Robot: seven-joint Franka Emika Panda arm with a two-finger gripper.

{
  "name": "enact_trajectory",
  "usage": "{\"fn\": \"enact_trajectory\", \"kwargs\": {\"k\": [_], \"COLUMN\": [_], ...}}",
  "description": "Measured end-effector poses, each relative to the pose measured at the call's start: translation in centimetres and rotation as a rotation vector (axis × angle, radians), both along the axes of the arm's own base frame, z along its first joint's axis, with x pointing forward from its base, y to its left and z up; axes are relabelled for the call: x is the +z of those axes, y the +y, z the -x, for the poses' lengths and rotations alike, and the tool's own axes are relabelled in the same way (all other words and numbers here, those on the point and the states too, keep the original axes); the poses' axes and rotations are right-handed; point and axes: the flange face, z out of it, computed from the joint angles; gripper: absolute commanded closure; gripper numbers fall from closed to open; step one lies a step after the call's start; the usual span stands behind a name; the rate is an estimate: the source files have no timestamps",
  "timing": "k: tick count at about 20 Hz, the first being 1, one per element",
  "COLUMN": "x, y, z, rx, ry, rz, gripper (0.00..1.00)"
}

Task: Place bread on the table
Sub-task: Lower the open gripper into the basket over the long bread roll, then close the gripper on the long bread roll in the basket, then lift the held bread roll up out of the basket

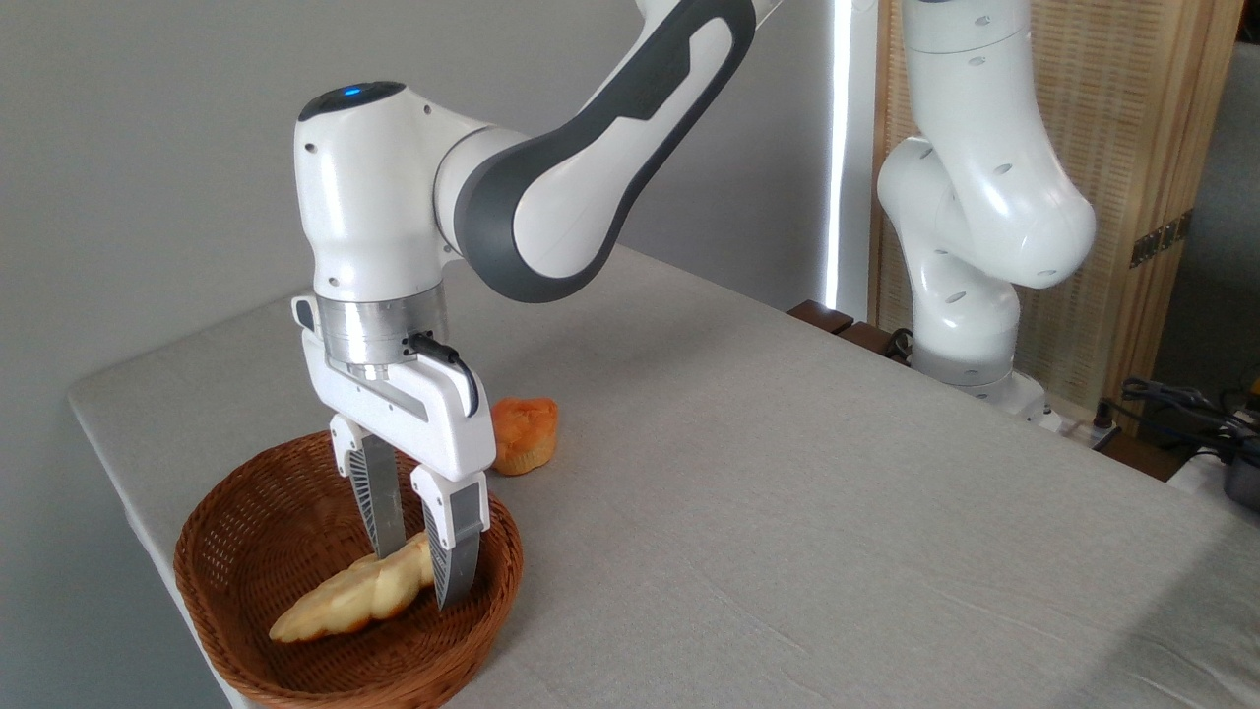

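The gripper (pixel 418 571) is open around the bread (pixel 345 598) near its right end inside the basket (pixel 246 512); probably light, soft, crushable.

Basket (pixel 246 551) rim rings bread (pixel 345 601); muffin (pixel 525 434) just behind; table (pixel 787 512) to right wide open.

You've got one fixed cam only, so no shared overlap w/ another view. It sits off the near-left corner of the worktop (pixel 787 512), a bit above surface level, looking down and across toward the far-right side where the arm base (pixel 970 364) stands. It's close: the wicker basket (pixel 221 591) fills the lower left, and the upper arm is cut off at top.
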Motion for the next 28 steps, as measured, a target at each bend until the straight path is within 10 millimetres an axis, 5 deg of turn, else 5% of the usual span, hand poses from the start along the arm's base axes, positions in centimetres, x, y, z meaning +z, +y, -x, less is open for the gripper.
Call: {"fn": "enact_trajectory", "kwargs": {"k": [2,4,5,22,28], "x": [-0.3,-0.3,-0.3,-0.3,2.2], "y": [-0.5,-0.7,-0.7,-1.0,-1.0], "z": [0.0,-0.1,-0.1,-0.1,-0.9], "rx": [-0.007,-0.01,-0.01,-0.026,-0.022], "ry": [0.004,0.004,0.003,-0.001,-0.049], "rz": [0.0,0.0,0.0,-0.017,-0.009], "gripper": [0.05,0.61,0.69,0.68,0.68]}}
